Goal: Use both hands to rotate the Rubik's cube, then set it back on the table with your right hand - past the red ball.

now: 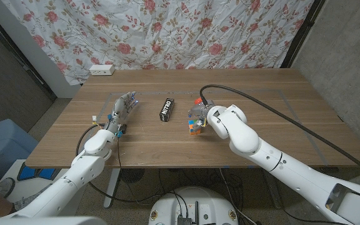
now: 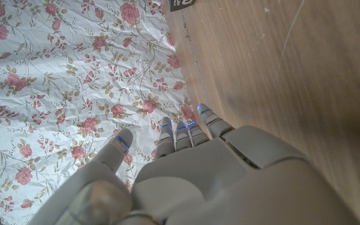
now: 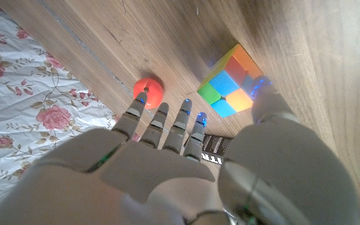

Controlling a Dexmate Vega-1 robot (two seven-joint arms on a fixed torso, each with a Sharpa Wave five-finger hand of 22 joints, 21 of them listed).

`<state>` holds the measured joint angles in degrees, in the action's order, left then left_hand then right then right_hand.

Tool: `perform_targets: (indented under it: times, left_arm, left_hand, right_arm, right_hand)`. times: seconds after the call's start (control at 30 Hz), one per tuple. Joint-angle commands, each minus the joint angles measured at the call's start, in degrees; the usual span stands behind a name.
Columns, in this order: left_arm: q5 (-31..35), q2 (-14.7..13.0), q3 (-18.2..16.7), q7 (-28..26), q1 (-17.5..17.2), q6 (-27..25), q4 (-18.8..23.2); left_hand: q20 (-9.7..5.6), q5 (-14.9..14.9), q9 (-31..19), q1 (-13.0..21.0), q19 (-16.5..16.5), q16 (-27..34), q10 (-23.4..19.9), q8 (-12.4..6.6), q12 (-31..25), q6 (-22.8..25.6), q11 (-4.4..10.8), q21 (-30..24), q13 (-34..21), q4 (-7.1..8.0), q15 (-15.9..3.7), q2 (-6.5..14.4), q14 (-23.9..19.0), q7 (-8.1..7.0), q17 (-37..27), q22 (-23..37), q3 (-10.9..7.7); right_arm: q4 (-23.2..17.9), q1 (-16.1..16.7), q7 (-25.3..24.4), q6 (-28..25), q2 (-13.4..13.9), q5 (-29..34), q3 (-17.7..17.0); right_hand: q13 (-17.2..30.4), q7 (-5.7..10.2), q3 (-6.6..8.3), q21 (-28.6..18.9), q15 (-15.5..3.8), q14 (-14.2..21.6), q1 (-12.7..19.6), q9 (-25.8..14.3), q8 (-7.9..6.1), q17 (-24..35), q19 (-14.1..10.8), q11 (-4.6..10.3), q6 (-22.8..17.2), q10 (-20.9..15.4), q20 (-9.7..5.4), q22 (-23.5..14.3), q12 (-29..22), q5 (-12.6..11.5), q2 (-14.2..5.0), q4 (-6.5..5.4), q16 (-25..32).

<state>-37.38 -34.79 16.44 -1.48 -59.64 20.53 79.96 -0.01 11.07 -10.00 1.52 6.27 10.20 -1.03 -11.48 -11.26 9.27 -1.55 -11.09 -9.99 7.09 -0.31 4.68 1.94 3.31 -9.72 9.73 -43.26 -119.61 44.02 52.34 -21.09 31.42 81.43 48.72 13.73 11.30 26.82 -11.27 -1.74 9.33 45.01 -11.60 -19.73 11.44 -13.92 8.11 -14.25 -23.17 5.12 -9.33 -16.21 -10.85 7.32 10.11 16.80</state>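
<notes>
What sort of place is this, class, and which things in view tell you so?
Probably a makeshift robot test room, not a home: a wooden table with a flowered sheet hung behind as a backdrop, bare grey walls, and a power strip at the table's far edge.

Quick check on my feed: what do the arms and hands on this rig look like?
Both arms have glossy white rounded shells. The left hand and right hand are light grey with small blue lights at the fingertips. A black cable runs along the right arm.

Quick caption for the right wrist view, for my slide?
Right hand open at the Rubik's cube on the table, red ball beyond its fingertips.
</notes>
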Motion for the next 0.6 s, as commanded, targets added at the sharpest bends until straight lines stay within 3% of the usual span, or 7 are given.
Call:
perform_targets:
  times: [0.03,0.23,0.6]
  left_arm:
    - [0.06,-0.28,-0.21,-0.56,-0.64,-0.51,0.83]
    - [0.11,-0.33,-0.22,-0.55,-0.71,-0.48,0.95]
    - [-0.10,-0.38,-0.26,-0.53,-1.24,-0.54,1.36]
  left_hand:
    - [0.15,0.23,-0.25,-0.52,0.28,0.11,-0.59,-0.12,-0.11,0.40,0.17,-0.09,-0.18,0.36,-0.04,4.50,-0.36,0.08,-0.17,0.16,-0.08]
    - [0.14,0.24,-0.27,-0.53,0.32,0.11,-0.69,-0.07,-0.11,0.55,0.14,-0.09,-0.18,0.41,0.00,4.49,-0.41,0.09,-0.17,0.16,-0.10]
    - [0.44,0.25,-0.29,-0.55,0.42,0.10,-1.05,0.01,-0.19,0.81,0.29,-0.11,-0.19,0.50,0.11,4.48,-0.45,0.08,-0.16,0.17,-0.15]
  right_arm:
    - [0.37,1.16,-3.83,0.38,0.37,0.83,-0.23]
    - [0.86,1.50,-5.28,0.57,0.50,1.20,-0.19]
    - [1.18,2.07,-7.05,0.49,0.68,1.24,-0.41]
  right_hand:
    - [0.18,0.30,0.38,0.02,-0.32,0.75,0.75,-0.25,-0.59,0.23,-0.50,0.12,-1.20,-0.87,-0.14,-0.20,-0.56,-0.60,0.33,0.00,0.46]
    - [0.35,0.36,0.29,0.01,-0.73,1.18,1.49,-0.32,-0.64,0.25,-0.98,0.41,-1.19,-1.53,-0.53,-0.20,-0.64,-0.81,0.79,0.12,0.54]
    - [0.98,0.98,-0.08,0.24,-1.67,2.61,2.98,-0.54,-2.15,0.54,-1.58,1.00,-4.36,-4.33,-0.93,-0.20,-1.26,-1.41,1.11,-0.15,1.08]
